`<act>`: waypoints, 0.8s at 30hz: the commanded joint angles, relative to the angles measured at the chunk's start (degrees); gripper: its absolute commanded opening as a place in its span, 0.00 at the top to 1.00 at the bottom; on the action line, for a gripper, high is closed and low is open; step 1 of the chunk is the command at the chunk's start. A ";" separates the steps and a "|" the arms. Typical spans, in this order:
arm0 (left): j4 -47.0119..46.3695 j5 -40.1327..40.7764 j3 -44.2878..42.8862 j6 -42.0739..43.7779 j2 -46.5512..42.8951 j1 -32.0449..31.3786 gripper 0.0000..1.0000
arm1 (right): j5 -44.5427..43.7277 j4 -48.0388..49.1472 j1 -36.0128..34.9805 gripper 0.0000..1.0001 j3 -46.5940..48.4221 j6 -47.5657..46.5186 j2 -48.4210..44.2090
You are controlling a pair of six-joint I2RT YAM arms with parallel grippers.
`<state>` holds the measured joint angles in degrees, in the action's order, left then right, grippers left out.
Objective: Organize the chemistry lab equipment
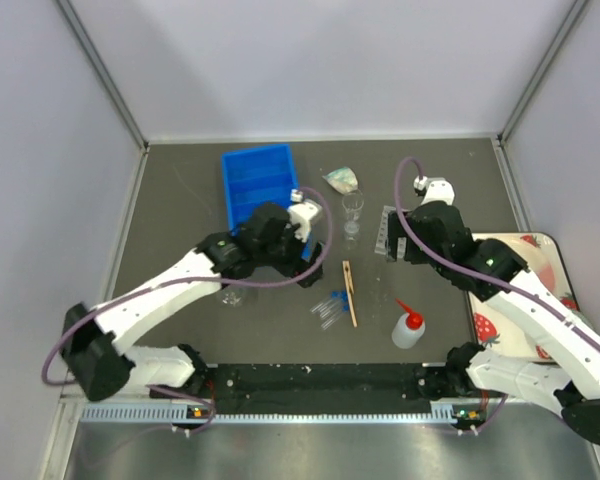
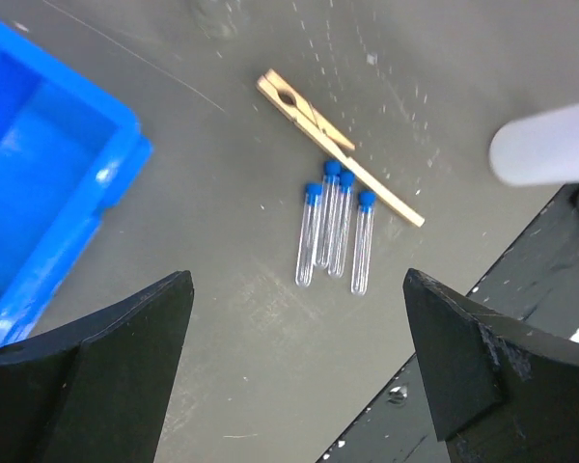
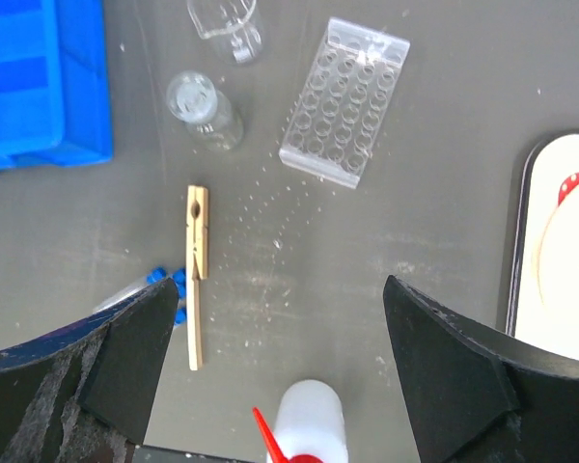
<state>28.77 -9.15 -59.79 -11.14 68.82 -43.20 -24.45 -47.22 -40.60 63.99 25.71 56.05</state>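
Observation:
Several blue-capped clear tubes lie beside a wooden clamp at the table's middle; both also show in the left wrist view, the tubes and the clamp. A white squeeze bottle with a red nozzle stands to their right. A clear tube rack, a beaker and a small flask sit further back. My left gripper is open and empty, above the table just short of the tubes. My right gripper is open and empty, above the table near the tube rack.
A blue divided bin stands at the back left, close to my left wrist. A strawberry-patterned tray lies at the right edge under my right arm. A crumpled plastic bag lies behind the beaker, and a small clear flask sits under my left arm.

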 commanded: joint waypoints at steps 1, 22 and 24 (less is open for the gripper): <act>5.23 8.43 -2.96 4.72 8.69 -6.27 0.05 | 0.53 -1.56 0.35 0.11 -2.98 1.53 -3.14; 1.81 17.76 -2.09 6.21 27.60 -9.88 0.13 | 5.29 1.69 0.35 0.11 -9.23 2.50 -6.48; 1.46 16.80 -1.39 5.95 26.55 -10.15 0.13 | 5.29 1.78 0.35 0.11 -9.32 2.50 -6.48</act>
<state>32.86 9.19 -61.17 -5.58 96.90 -52.97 -19.38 -47.46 -40.60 55.42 28.08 50.85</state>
